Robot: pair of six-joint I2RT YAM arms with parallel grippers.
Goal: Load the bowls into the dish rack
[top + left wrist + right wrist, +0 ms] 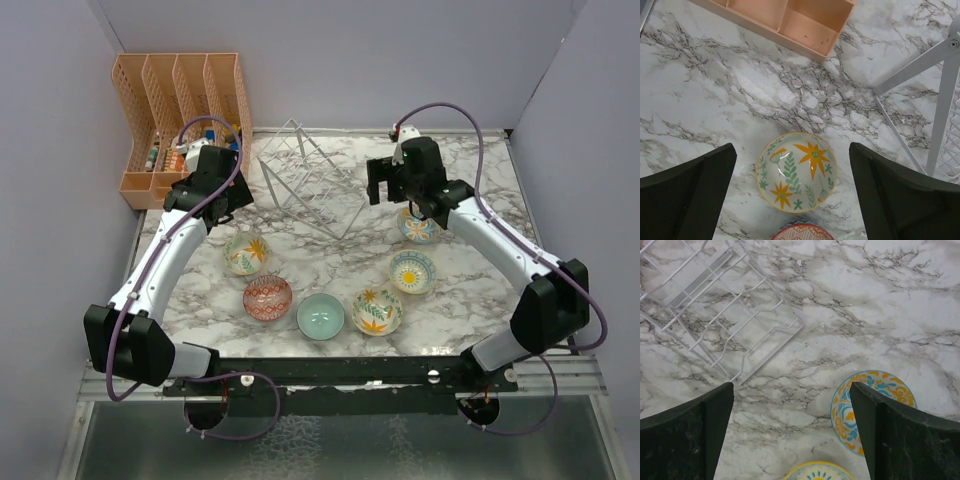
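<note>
A: So, where do we stand with the loading?

B: At the very start, we judge. The dish rack (308,178) sits toward the far middle of the bench (330,262), and we see no bowl in any of its slots.

A: And the bowls?

B: All six lie on the bench, nearer than the rack. On the left we have the leaf-print bowl (796,171), with the red-patterned bowl (267,297) just on its near side. Then come the teal bowl (320,316) and the flower-print bowl (377,310) along the near row. On the right are the yellow-sun bowl (412,271) and, farther off, the blue-patterned bowl (842,412), partly under our right arm.

A: What are the tools doing?

B: Our left tool (792,170) hangs above the leaf-print bowl with its fingers spread wide and nothing between them. Our right tool (791,412) is spread wide too, and empty. It is over bare marble between the rack's corner and the blue-patterned bowl.

A: So everything is left to do.

B: Yes: six pick-ups and six placings, as we read it.

A: And the surroundings?

B: The bench is white marble with grey veins, glossy enough to show a glare patch. An orange slotted organizer (180,120) stands at the far left corner, holding small items we cannot make out. Plain pale walls (350,60) close in the far side and both flanks.
</note>
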